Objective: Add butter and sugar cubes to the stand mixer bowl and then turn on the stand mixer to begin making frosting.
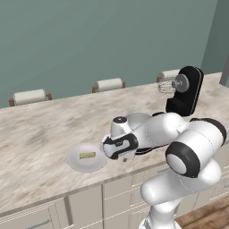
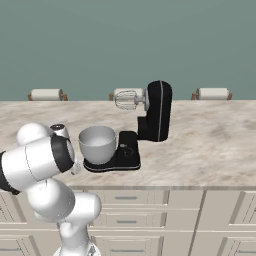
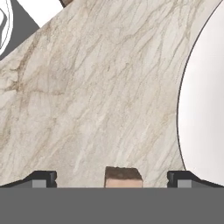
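Marble counter (image 3: 87, 87) under your gripper (image 3: 112, 177): jaws fully spread, nothing held, sugar cube (image 3: 124, 176) sits between the tips beside the white plate (image 3: 205, 96). Butter (image 1: 87, 155) lies on that plate. Further off, bowl (image 2: 97, 144) on the black mixer (image 2: 156, 112). Looks like the sugar pickup step; you'd want to drop straight down and close on the cube.

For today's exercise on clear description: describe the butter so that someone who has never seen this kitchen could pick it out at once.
Start at the long marble counter and find the black stand mixer towards its right end. Look left, past the robot's arm, to the round white plate near the counter's front edge. The butter is the small pale yellow-green stick lying flat on that plate, the only thing on it.
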